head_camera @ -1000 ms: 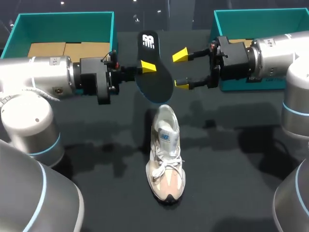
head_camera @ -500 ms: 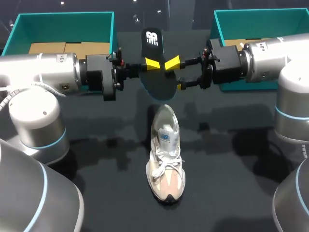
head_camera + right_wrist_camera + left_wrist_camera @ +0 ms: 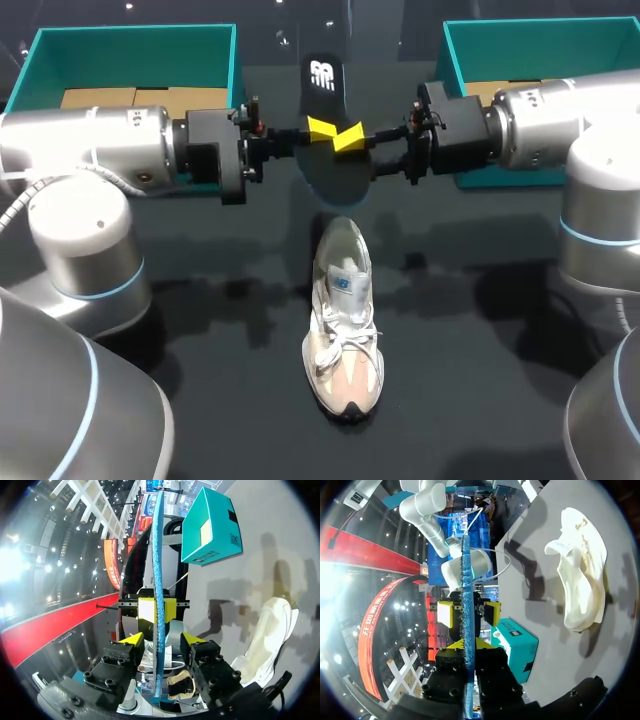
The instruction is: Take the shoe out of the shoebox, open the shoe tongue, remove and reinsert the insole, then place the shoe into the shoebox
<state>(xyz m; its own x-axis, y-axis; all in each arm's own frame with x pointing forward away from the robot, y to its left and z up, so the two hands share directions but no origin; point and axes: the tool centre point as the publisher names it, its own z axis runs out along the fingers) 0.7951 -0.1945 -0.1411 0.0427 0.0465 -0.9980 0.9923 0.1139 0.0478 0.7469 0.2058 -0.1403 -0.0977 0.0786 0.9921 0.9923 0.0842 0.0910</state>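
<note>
The black insole (image 3: 325,150) with a white logo hangs upright in the air above the table's middle. My left gripper (image 3: 315,128) is shut on its edge; the left wrist view shows the yellow tips (image 3: 465,645) pinching the blue-edged insole (image 3: 466,605). My right gripper (image 3: 358,150) comes in from the opposite side. Its fingers (image 3: 134,639) straddle the insole (image 3: 158,580) with a gap on each side, so it is open. The white and beige shoe (image 3: 343,320) lies on the dark table below, toe toward the near edge, also visible as the shoe (image 3: 580,580) and the shoe (image 3: 272,630).
A teal shoebox (image 3: 130,45) stands at the back left, behind my left arm. A second teal box (image 3: 540,40) stands at the back right, behind my right arm. The dark tabletop (image 3: 470,380) around the shoe is bare.
My right gripper has moved left to the insole and its fingers have narrowed around it. My left gripper has carried the insole slightly right. The shoe has stayed put.
</note>
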